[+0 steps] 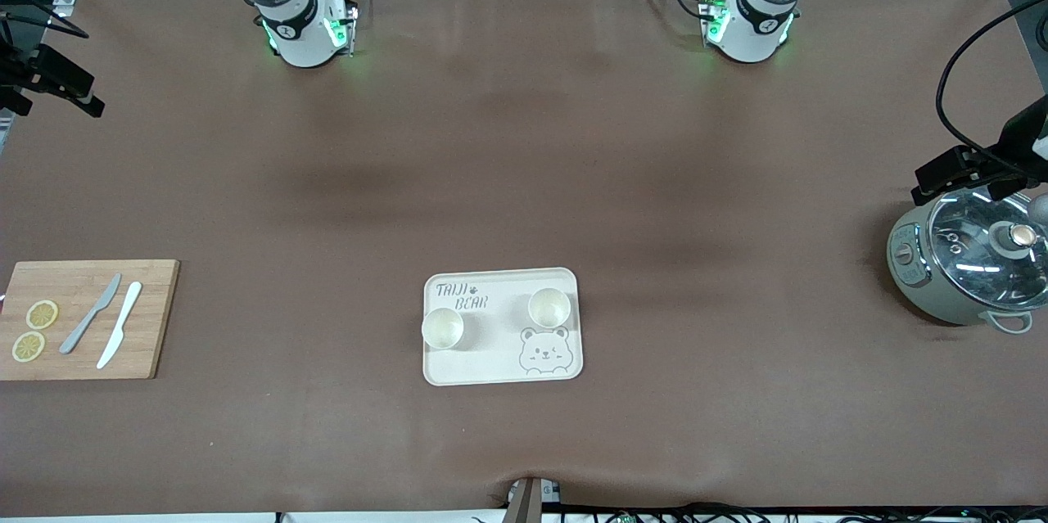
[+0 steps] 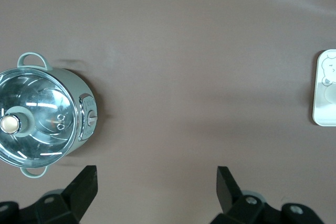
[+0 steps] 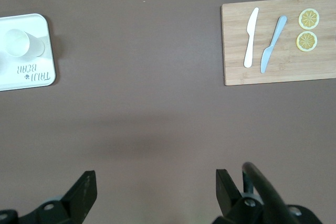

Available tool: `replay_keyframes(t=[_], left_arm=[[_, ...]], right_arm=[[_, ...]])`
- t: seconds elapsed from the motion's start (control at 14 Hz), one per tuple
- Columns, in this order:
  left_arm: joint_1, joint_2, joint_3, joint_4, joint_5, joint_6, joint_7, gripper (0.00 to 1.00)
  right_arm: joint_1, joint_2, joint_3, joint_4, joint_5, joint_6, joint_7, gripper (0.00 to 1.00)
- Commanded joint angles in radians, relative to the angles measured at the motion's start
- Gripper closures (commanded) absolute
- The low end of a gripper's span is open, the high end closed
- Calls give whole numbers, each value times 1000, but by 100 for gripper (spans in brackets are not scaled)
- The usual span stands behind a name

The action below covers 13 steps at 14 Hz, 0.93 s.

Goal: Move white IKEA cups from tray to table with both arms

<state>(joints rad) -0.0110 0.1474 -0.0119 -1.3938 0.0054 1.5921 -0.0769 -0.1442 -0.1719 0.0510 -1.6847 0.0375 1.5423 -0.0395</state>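
Cups (image 1: pixel 442 328) on tray (image 1: pixel 501 371), half cropped.

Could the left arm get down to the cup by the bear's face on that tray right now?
Probably yes: that cup stands upright and uncovered on the tray, with bare table toward the open left gripper.

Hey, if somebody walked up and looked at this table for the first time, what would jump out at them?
Probably the cream bear-printed tray in the middle of the table, near the front camera, with two white cups standing on it. Next, the wooden cutting board with two knives and lemon slices at the right arm's end, and the glass-lidded pot at the left arm's end. Both open grippers hang over bare table.
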Motion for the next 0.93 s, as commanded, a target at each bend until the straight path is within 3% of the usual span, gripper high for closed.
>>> replay_keyframes(t=[0.0,0.57,0.86], left_arm=[[5,6,-5,7,22,-4,2,0],[-3,63,-7,-8,18,-11,0,0],[-9,122,-8,3,-66,-3,-9,0]], right_arm=[[-8,8,10,13,-8,-11,0,0],[-8,12,10,14,-8,-11,-7,0],[-8,9,15,31,4,11,-7,0]])
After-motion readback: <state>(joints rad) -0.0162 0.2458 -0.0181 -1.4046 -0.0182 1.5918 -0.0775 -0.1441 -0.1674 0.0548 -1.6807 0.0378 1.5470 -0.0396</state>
